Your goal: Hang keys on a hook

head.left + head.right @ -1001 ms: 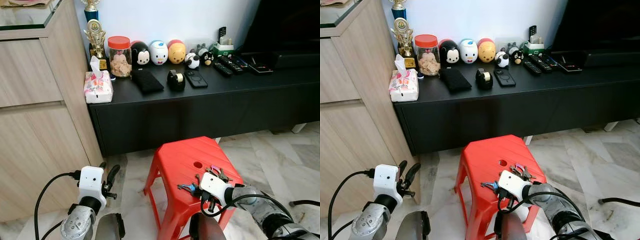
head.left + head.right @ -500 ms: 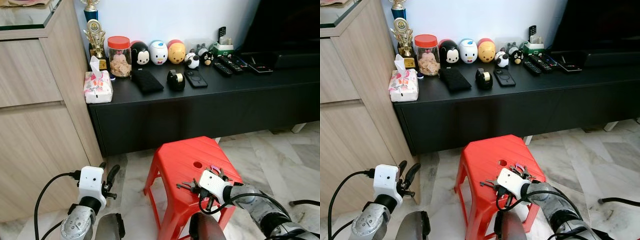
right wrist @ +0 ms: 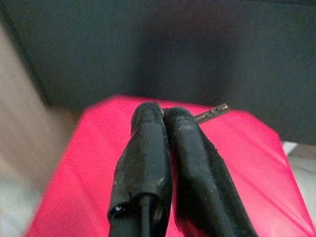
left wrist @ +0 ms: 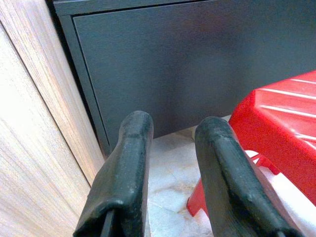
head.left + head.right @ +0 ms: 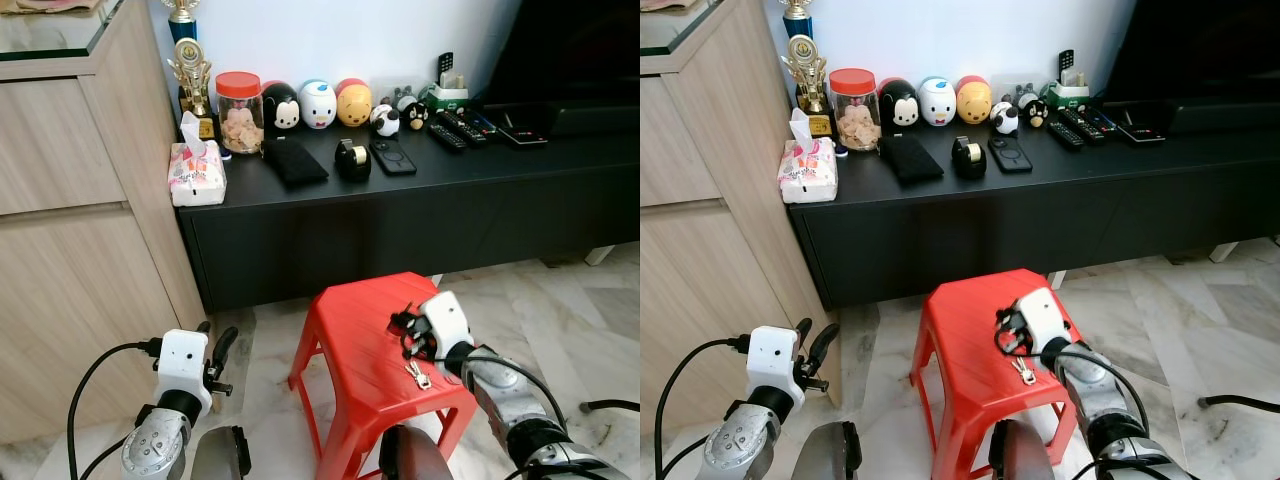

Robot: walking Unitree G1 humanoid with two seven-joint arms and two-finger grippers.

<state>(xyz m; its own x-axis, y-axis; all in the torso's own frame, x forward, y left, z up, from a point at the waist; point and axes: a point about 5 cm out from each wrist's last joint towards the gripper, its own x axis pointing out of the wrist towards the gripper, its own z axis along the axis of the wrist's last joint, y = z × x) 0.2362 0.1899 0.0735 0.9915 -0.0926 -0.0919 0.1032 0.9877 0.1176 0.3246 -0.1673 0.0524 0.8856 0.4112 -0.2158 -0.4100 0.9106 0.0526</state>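
My right gripper (image 5: 403,324) hovers over the middle of the red plastic stool (image 5: 345,335), fingers pressed together on a bunch of keys. One key (image 5: 417,375) lies below it, on the stool top. In the right wrist view the gripper (image 3: 163,111) is shut, and a metal key tip (image 3: 213,112) pokes out beside the fingertips. My left gripper (image 5: 215,338) hangs low by the wooden cabinet, to the left of the stool. In the left wrist view this gripper (image 4: 175,123) is open, with nothing between the fingers.
A long black TV console (image 5: 400,215) stands behind the stool, carrying a tissue box (image 5: 195,172), a jar (image 5: 239,112), round figurines and remotes. A tall wooden cabinet (image 5: 80,250) rises on the left. Marble floor (image 5: 560,310) lies to the right, with a black cable (image 5: 610,406).
My right gripper has risen from the stool's front edge and swung back over its middle, lifting the bunch of keys off the seat. The left arm has not moved.
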